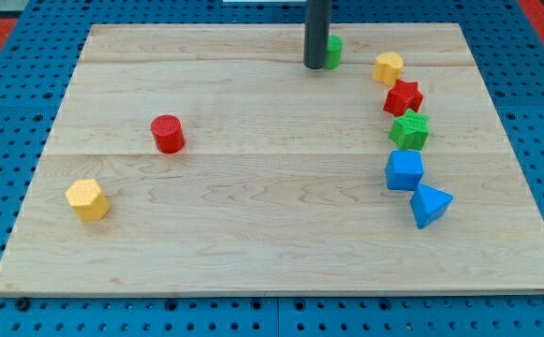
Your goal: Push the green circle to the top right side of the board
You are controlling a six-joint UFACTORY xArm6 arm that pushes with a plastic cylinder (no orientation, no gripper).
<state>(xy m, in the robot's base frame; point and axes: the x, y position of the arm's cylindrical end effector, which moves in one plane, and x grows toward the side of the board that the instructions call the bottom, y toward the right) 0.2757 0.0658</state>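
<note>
The green circle (333, 51) sits near the top of the wooden board (253, 234), right of centre, partly hidden behind my rod. My tip (315, 65) rests on the board at the circle's left side, touching or nearly touching it. The rod rises straight up out of the view's top.
Right of the circle a curved line of blocks runs downward: a yellow block (389, 67), a red star (403, 97), a green star (409, 130), a blue cube (404, 170) and a blue triangle (430, 205). A red cylinder (168, 134) and a yellow hexagon (87, 199) stand on the left.
</note>
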